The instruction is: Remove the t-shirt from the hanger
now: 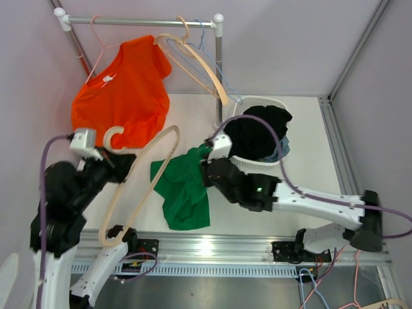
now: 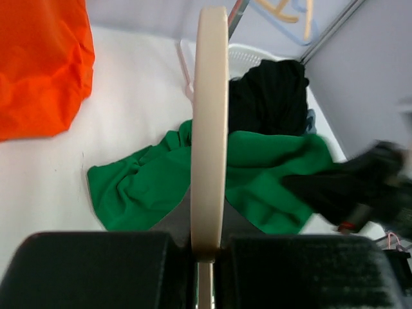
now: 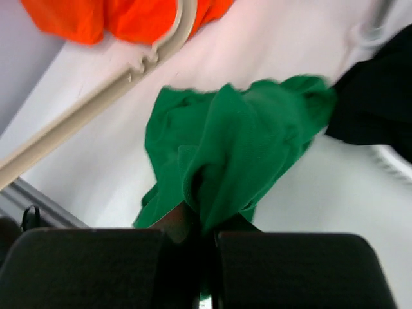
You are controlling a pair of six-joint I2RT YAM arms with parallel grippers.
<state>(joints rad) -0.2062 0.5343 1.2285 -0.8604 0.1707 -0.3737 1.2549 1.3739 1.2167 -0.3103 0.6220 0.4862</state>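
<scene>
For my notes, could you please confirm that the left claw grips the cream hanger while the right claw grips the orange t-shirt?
Not quite: the right wrist view shows the right claw shut on the green t-shirt, not the orange t-shirt, which hangs from the rail. The left claw does grip the cream hanger.

Left tool [image 1: 108, 159]: hanger [image 2: 211, 129] sits between its fingers and runs straight ahead from it. Right tool [image 1: 210, 152]: a fold of the t-shirt [image 1: 187, 193] is in its grip, and the rest lies on the table [image 1: 302, 148] on its near-left side, between the two tools. Basket [image 2: 244, 58] on the table just behind the right tool, clothes pile [image 1: 257, 132] in it. Behind the left tool, a hung shirt [image 1: 122, 96] is on the rail [image 1: 141, 21] at the far end. Spare hangers [image 1: 199, 64] are on the same rail, beyond the right tool and right of the hung shirt.
</scene>
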